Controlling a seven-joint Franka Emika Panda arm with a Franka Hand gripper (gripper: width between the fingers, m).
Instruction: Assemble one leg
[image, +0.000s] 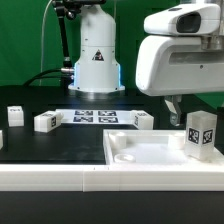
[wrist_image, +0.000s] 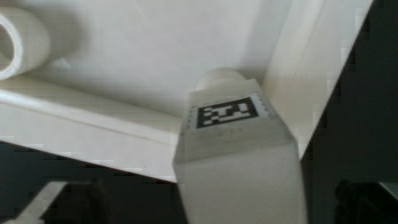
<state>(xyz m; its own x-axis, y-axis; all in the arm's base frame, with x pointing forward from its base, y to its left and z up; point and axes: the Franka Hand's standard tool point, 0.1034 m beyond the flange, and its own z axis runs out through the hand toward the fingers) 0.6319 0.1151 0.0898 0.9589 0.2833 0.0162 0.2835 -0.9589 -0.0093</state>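
The leg (image: 200, 133) stands upright in the large white plate's (image: 135, 152) corner, on the exterior view's right. Our gripper (wrist_image: 214, 205) straddles it, apparently released. Next, we judge, we must back away from it.

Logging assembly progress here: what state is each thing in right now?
square plate: flat on the table, recesses up.
upright leg: standing at the plate's corner on the exterior view's right, tag showing.
gripper: directly over the upright leg; open.
loose legs: lying on the table, ungripped.
marker board: flat on the table.
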